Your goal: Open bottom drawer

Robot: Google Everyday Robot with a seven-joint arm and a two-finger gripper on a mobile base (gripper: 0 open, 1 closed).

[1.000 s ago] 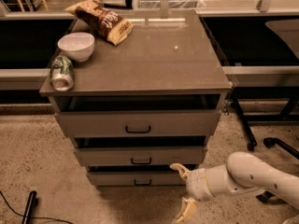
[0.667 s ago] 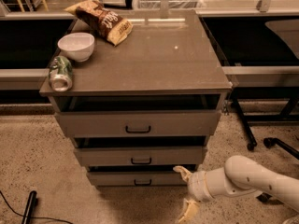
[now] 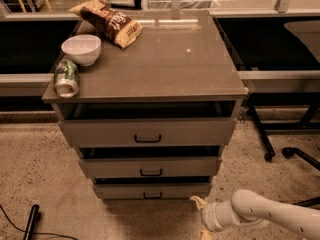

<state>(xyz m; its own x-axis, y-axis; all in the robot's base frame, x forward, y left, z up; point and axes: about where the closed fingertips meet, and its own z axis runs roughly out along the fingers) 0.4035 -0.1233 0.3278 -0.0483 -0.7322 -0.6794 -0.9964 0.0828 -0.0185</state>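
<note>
The grey-brown cabinet (image 3: pixel 150 69) has three drawers. The bottom drawer (image 3: pixel 125 190) is the lowest and shortest front, with a small black bar handle (image 3: pixel 152 195). A dark gap shows above its front. My gripper (image 3: pixel 201 218) is at the bottom of the view, low and to the right of the bottom drawer's right end. It is open and empty, with one tan finger (image 3: pixel 196 202) near the drawer's lower right corner and the other at the frame's bottom edge. It does not touch the handle.
On the cabinet top lie a chip bag (image 3: pixel 111 22), a white bowl (image 3: pixel 81 49) and a can on its side (image 3: pixel 66 78) at the left edge. A black chair base (image 3: pixel 295 154) stands to the right. A black cable and rod (image 3: pixel 31 221) lie on the floor at lower left.
My gripper has dropped lower and slightly right, from beside the gap above the bottom drawer to below its right end. The drawers have not moved.
</note>
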